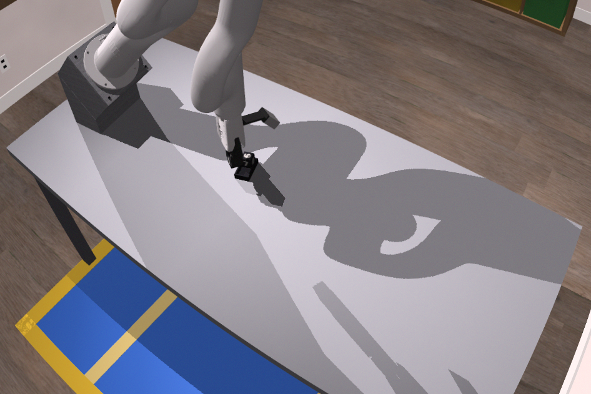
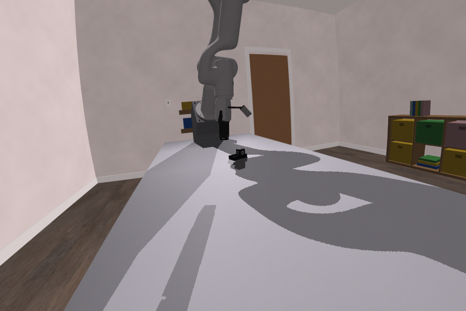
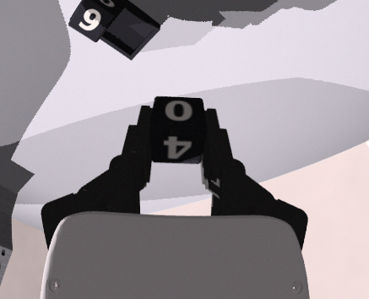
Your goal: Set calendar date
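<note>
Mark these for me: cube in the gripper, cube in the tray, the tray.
held cube (image 3: 178, 131): wrist view, edge between its 0 and 4 faces
cube in the tray (image 1: 247, 157) (image 3: 90, 20): top and wrist views, face with a digit
tray (image 1: 243, 177) (image 3: 131, 57): top and wrist views, outer wall
</note>
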`<state>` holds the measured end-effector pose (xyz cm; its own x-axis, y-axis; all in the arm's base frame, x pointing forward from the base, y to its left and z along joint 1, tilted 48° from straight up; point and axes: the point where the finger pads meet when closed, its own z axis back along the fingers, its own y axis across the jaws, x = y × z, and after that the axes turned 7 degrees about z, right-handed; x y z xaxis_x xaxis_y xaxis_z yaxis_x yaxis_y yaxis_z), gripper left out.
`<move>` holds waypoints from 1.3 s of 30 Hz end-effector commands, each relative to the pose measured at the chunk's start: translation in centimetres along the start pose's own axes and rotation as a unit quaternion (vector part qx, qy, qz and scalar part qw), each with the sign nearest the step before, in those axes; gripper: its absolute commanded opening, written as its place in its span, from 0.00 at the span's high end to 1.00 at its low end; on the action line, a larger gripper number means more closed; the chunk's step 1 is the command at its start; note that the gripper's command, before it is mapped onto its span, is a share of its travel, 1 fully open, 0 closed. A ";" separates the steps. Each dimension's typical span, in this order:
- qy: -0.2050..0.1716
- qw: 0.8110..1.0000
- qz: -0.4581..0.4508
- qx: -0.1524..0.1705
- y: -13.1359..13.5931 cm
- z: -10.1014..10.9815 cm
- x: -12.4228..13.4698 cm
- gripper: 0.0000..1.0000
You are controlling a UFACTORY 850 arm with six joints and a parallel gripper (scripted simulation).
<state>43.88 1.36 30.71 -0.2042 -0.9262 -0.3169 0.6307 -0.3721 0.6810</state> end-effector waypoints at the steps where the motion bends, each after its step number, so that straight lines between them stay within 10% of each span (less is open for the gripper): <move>1: 0.028 0.996 -0.080 -0.019 0.6 -0.2 0.7 0.71; 39: 0.019 0.935 -0.354 -0.036 2.1 -0.6 3.5 0.71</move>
<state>44.92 -2.56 30.57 -0.5633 -0.4539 -0.6904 0.3711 -0.8855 0.2795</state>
